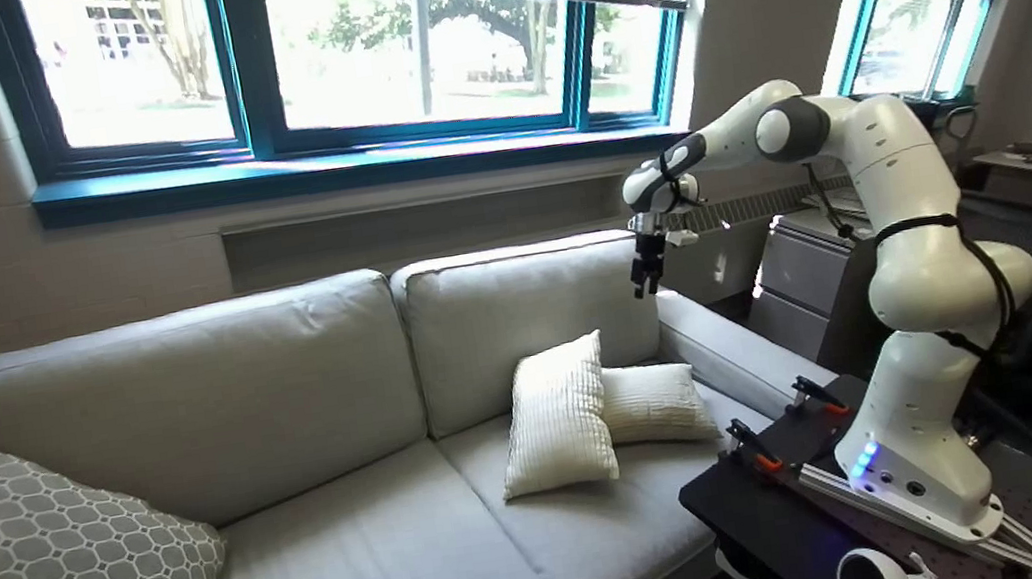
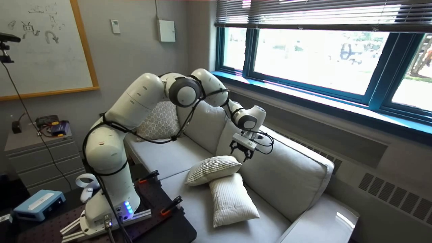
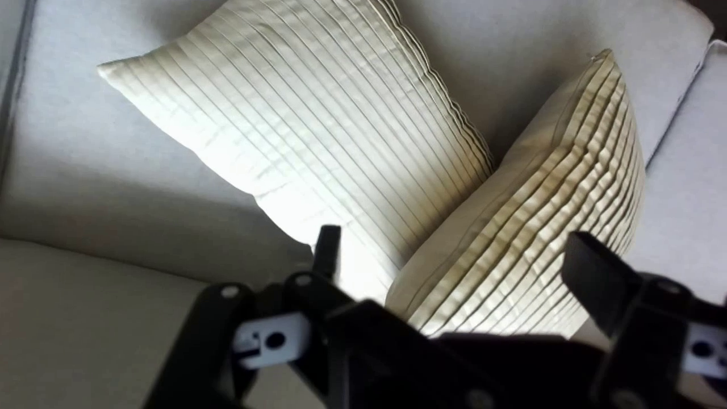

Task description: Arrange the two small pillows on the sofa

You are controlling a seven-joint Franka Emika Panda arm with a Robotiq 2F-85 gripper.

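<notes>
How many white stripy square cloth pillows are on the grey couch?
2: one off-white ribbed square fabric pillow lies on the light grey fabric sofa; the other off-white pillow, tilted, leans on the first. No more show.

Off-white ribbed square fabric pillow [image 1: 557,422] — tilted, touching a flatter off-white ribbed square pillow [image 1: 657,404], both on one half of a light-grey fabric two-seat sofa [image 1: 344,576]
</notes>
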